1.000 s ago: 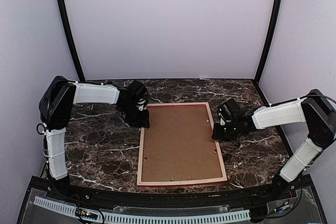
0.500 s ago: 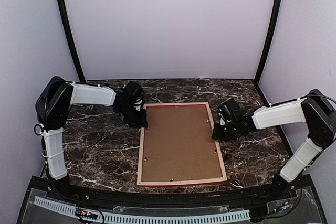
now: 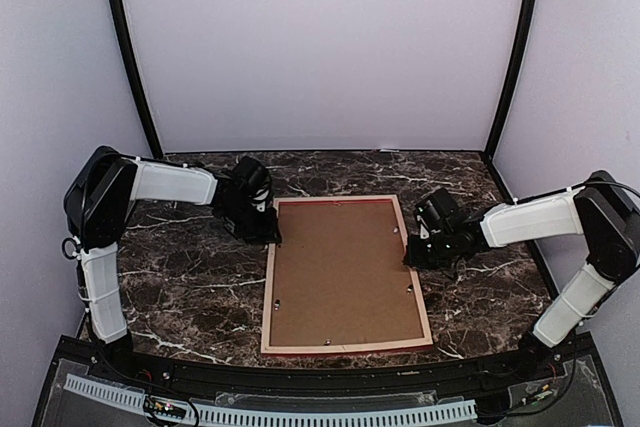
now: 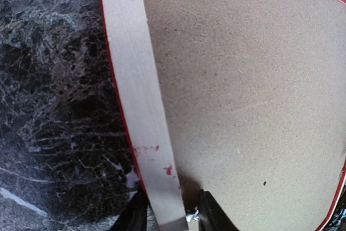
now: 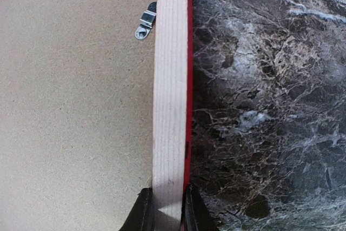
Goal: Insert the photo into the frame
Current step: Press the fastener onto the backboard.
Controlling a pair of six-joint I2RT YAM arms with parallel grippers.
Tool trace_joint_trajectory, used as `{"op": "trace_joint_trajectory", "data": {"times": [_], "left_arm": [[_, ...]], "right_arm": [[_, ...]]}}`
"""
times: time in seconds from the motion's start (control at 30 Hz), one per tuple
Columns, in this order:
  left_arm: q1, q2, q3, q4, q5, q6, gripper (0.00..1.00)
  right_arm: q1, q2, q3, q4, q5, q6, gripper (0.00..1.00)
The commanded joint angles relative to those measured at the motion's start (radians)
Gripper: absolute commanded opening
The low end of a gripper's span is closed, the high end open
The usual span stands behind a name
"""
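The frame (image 3: 346, 347) lies face down on the marble table, pale wood rails up and a red edge showing. The brown backing board (image 3: 340, 267) fills it. The photo is not in view. My left gripper (image 3: 271, 234) straddles the left rail near the far corner. In the left wrist view (image 4: 170, 216) the rail (image 4: 135, 79) passes between the fingers, with a gap to the right finger (image 4: 210, 212). My right gripper (image 3: 409, 254) is shut on the right rail. In the right wrist view (image 5: 165, 209) both fingers press the rail (image 5: 170, 79).
Dark marble table (image 3: 190, 277) surrounds the frame. Small metal retaining clips (image 5: 144, 24) sit along the backing board's edges. White walls and black posts enclose the back and sides. A black rail runs along the near edge.
My left forearm has shifted slightly left, and the gripper has turned slightly in place at the frame's far left corner. The frame and my right arm have not moved.
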Motion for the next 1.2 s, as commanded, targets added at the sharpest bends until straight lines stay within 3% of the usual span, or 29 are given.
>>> {"op": "trace_joint_trajectory", "data": {"times": [0.0,0.07,0.2,0.33,0.57,0.9,1.17], "left_arm": [[-0.008,-0.038,-0.007,-0.04,0.117,0.007,0.38],[-0.001,-0.052,0.008,-0.048,0.107,0.013,0.52],[0.0,-0.076,0.027,-0.058,0.11,0.035,0.65],[-0.015,-0.117,-0.022,-0.067,0.13,0.053,0.7],[-0.125,-0.231,-0.152,-0.18,-0.016,0.114,0.78],[-0.24,-0.313,-0.276,-0.223,-0.054,0.027,0.82],[-0.272,-0.279,-0.281,-0.209,-0.053,-0.005,0.74]], "right_arm": [[0.005,0.07,-0.046,-0.024,-0.076,0.023,0.09],[0.005,0.073,-0.042,-0.028,-0.074,0.024,0.09],[0.004,0.075,-0.038,-0.033,-0.069,0.026,0.09],[0.004,0.083,-0.028,-0.035,-0.07,0.026,0.08],[0.002,0.085,-0.019,-0.04,-0.075,0.03,0.08],[0.0,0.094,-0.018,-0.027,-0.089,0.034,0.08],[0.001,0.084,-0.035,-0.022,-0.089,0.04,0.09]]}}
